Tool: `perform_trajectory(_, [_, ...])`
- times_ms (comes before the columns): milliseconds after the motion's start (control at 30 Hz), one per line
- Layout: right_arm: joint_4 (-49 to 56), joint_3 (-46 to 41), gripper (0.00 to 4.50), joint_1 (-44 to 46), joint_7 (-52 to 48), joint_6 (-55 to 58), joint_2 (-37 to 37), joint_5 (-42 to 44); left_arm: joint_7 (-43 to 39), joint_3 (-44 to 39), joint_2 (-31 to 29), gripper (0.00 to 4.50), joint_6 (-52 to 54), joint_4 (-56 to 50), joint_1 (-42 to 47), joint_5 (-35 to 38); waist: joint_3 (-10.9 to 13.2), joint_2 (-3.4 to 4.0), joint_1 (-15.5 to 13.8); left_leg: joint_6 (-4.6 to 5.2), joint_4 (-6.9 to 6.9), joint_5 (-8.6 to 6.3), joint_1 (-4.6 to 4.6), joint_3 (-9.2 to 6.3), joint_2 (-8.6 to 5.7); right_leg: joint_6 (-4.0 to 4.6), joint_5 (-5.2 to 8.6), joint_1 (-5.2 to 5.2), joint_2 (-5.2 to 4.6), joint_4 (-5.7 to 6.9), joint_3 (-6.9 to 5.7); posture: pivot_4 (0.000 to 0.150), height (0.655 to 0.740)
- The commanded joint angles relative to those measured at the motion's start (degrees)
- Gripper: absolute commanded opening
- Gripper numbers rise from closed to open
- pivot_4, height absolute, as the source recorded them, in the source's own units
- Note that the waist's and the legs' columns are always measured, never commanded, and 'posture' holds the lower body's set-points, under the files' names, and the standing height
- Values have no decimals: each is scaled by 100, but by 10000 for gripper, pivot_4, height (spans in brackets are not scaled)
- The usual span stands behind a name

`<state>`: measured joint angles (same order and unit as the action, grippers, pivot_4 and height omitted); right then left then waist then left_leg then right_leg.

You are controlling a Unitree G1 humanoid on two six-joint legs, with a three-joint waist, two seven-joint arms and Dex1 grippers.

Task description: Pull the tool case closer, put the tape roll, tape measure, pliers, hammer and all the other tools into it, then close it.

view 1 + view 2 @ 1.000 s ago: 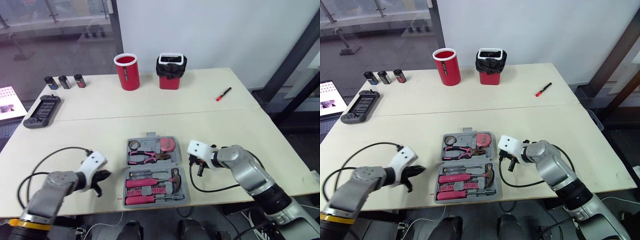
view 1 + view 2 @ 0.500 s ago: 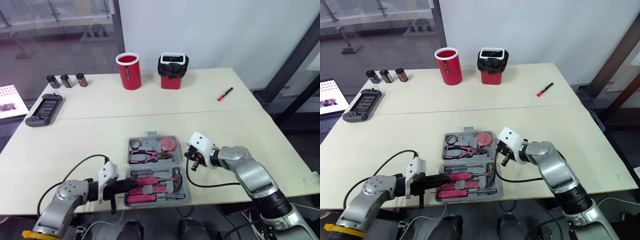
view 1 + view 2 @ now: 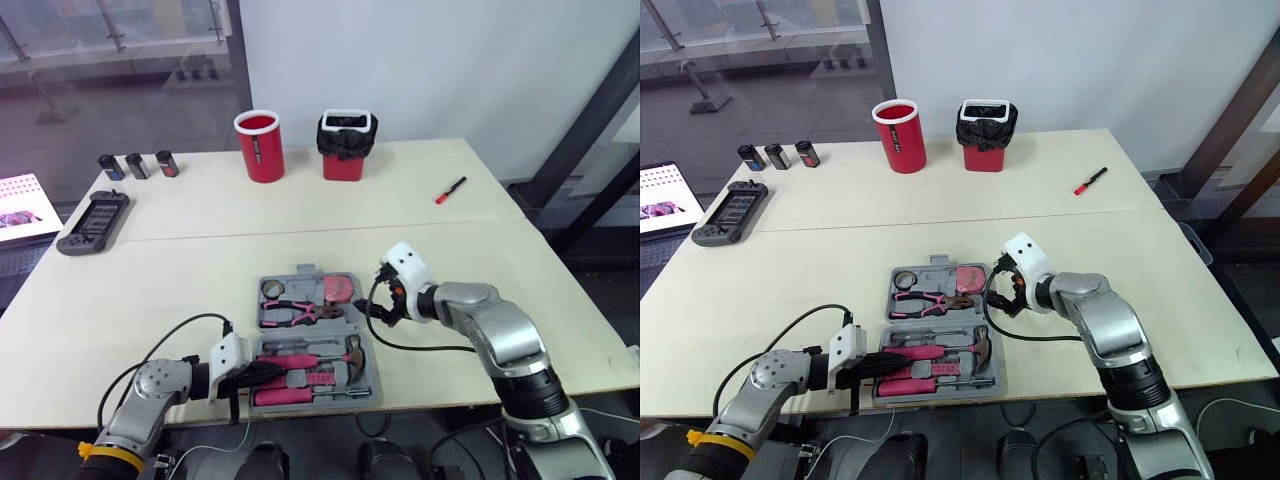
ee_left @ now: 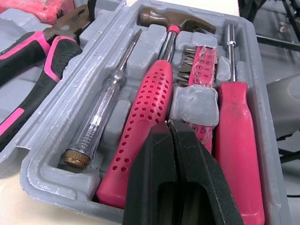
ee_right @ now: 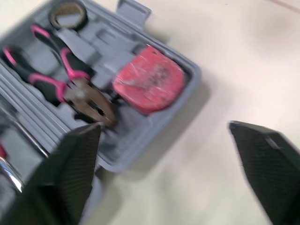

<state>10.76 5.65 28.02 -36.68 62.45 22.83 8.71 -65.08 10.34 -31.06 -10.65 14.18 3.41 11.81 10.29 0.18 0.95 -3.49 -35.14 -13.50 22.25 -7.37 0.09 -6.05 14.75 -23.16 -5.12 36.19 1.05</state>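
Note:
The grey tool case [image 3: 303, 271] lies open at the table's front centre. Its far half holds the tape roll [image 3: 269, 290], the pliers [image 3: 295, 312] and the pink tape measure [image 5: 150, 84]. In the near half lie the hammer [image 4: 150, 108], a clear tester screwdriver [image 4: 101, 117], a bit set [image 4: 199, 70] and a pink screwdriver [image 4: 236, 136]. My left gripper [image 3: 262, 372] is shut and empty, its tips over the hammer's pink handle at the case's near-left side. My right gripper [image 5: 164, 125] stands open and empty at the case's right edge, beside the tape measure.
A red cup [image 3: 259, 145] and a red bin with a black bag [image 3: 346, 145] stand at the back. A red marker [image 3: 447, 189] lies back right. A game controller [image 3: 92, 221] and three small cans [image 3: 140, 164] sit back left. The case lies close to the table's front edge.
My left gripper has swung in from the left to the case's near-left side. My right gripper has moved toward the tape measure side and opened wide.

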Motion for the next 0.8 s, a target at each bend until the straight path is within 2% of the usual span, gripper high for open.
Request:
perform_trajectory(33, [-995,-331,44521,416,360,174,-530,221,94,292,-91,0,131,293,-168,-477,-9,14,14,0,0,0,-7,0,0,2,-2,5,0,2,1,1500,7387])
perform_trajectory(167, [-2144,-707,44521,883,557,168,-952,429,98,342,-165,0,28,324,-152,-581,-15,26,13,1,2,0,-9,0,0,3,-3,5,2,3,1,1500,7387])
perform_trajectory(300, [-2875,-703,44521,1159,358,86,-1028,622,84,347,-209,0,0,313,-138,-564,-16,32,27,1,4,0,-7,0,0,1,-2,4,3,4,2,1500,7387])
perform_trajectory(500, [-3827,-1384,44521,1524,110,25,-1346,1271,81,407,-296,0,-94,348,-134,-623,-19,37,110,1,5,1,-14,0,3,1,-3,5,9,8,4,1500,7387])
perform_trajectory(800, [-4261,-1616,44521,1633,-305,-757,-1252,1555,78,449,-326,0,-141,351,-163,-638,-25,54,165,2,5,1,-18,0,3,0,-3,6,10,13,8,1500,7387])
